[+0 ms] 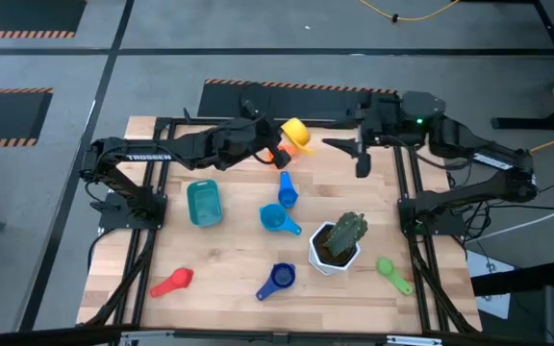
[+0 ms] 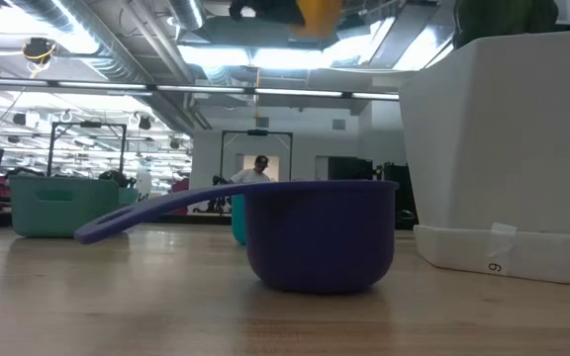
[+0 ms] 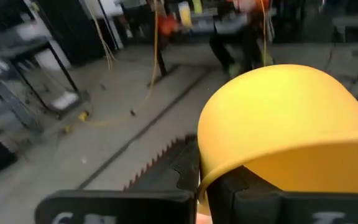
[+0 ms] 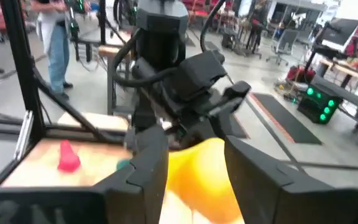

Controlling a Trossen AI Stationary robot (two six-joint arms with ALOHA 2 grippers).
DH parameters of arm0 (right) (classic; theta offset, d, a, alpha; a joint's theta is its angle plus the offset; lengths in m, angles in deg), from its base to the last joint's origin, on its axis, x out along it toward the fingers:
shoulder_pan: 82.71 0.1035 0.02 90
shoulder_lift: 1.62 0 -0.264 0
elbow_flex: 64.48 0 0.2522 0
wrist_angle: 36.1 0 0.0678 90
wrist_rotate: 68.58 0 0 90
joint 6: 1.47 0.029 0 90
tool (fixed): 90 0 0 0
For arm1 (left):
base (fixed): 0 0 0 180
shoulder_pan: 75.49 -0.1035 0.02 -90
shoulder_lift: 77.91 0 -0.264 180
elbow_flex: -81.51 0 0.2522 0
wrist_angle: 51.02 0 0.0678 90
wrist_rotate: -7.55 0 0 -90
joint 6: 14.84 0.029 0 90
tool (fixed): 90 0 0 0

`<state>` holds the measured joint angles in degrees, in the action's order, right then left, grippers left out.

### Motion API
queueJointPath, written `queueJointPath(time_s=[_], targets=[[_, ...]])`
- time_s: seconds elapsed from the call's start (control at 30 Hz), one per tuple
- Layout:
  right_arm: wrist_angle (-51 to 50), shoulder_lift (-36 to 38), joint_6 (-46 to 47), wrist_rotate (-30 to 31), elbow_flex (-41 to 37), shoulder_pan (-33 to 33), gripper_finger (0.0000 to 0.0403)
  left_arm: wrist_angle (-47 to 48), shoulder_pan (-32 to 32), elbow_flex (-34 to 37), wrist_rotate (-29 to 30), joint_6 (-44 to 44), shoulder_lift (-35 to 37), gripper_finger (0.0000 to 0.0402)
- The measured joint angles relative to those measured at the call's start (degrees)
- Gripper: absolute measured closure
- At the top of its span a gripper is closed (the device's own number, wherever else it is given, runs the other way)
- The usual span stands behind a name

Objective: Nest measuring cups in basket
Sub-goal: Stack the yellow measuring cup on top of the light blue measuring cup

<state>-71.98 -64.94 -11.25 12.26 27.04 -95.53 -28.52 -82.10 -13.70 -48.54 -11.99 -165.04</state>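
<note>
My left gripper (image 1: pixel 275 142) reaches in from the table's left and is shut on the yellow measuring cup (image 1: pixel 296 134), held high over the table's far middle (image 2: pixel 320 14). An orange piece (image 1: pixel 279 154) shows right beside it; what it is I cannot tell. My right gripper (image 1: pixel 339 149) hovers just right of the yellow cup, open, and the cup (image 4: pixel 197 180) shows between and beyond its spread fingers. The teal basket (image 1: pixel 203 204) stands on the table at the left. Blue (image 1: pixel 287 188), light blue (image 1: pixel 277 219), dark blue (image 1: pixel 277 280), red (image 1: pixel 171 282) and green (image 1: pixel 392 273) cups lie on the wood. My left gripper holds the yellow cup at the edge of its bowl nearest the fingers (image 3: pixel 229 177); the fingers themselves hide the exact place. They come at it about level, from the table's left. The cup is lifted well clear of the table, its round bowl (image 3: pixel 278 118) turned away from the wrist.
A white pot with a green plant (image 1: pixel 337 244) stands right of centre, close to the light blue cup. In the low view the dark blue cup (image 2: pixel 320 233) and the pot (image 2: pixel 508 148) fill the foreground. Black frame rails (image 1: pixel 157 183) run along both table sides.
</note>
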Motion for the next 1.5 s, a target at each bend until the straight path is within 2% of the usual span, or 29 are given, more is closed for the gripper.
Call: queueJointPath(time_s=[0.13, 0.33, 0.5, 0.63, 0.9, 1.1, 1.2, 1.27, 1.4, 1.5], targets=[[-8.48, 4.50, -0.79, 3.25, 0.00, -1.16, 0.0241, 9.17, 0.07, 0.00, -6.16, -5.55, 0.00, 0.0395], [-20.77, 9.93, -1.30, 5.72, 0.00, -3.31, 0.0241, 22.46, 0.08, 0.00, -20.45, -17.19, 0.00, 0.0396], [-23.54, 12.68, 0.52, 5.63, -0.51, -3.91, 0.0241, 31.37, 0.32, 0.00, -30.63, -23.74, 0.00, 0.0396], [-22.66, 13.87, 0.50, 5.59, -2.84, -3.91, 0.0240, 33.39, 0.32, 0.00, -36.28, -25.17, 0.00, 0.0397], [-21.15, 13.98, 0.50, 5.54, -10.10, -3.91, 0.0240, 33.28, -0.53, -0.02, -41.77, -25.02, 0.00, 0.0397], [-18.60, 13.99, 0.43, 5.88, -14.87, -4.02, 0.0240, 33.59, -0.64, -1.44, -42.47, -24.78, -0.02, 0.0397], [-17.85, 13.98, 0.37, 6.56, -16.73, -4.99, 0.0240, 34.03, -0.67, -5.38, -42.46, -23.98, -1.25, 0.0397], [-17.93, 13.96, 0.35, 6.63, -17.40, -6.15, 0.0240, 38.27, -0.66, -9.01, -41.57, -22.03, -2.80, 0.0397], [-18.43, 13.93, 0.38, 6.56, -18.16, -8.11, 0.0240, 45.11, -0.66, -17.83, -41.10, -19.80, -8.38, 0.0397], [-18.40, 13.96, 0.46, 6.62, -18.16, -9.11, 0.0240, 48.55, -0.66, -22.25, -43.22, -17.88, -13.52, 0.0397]])
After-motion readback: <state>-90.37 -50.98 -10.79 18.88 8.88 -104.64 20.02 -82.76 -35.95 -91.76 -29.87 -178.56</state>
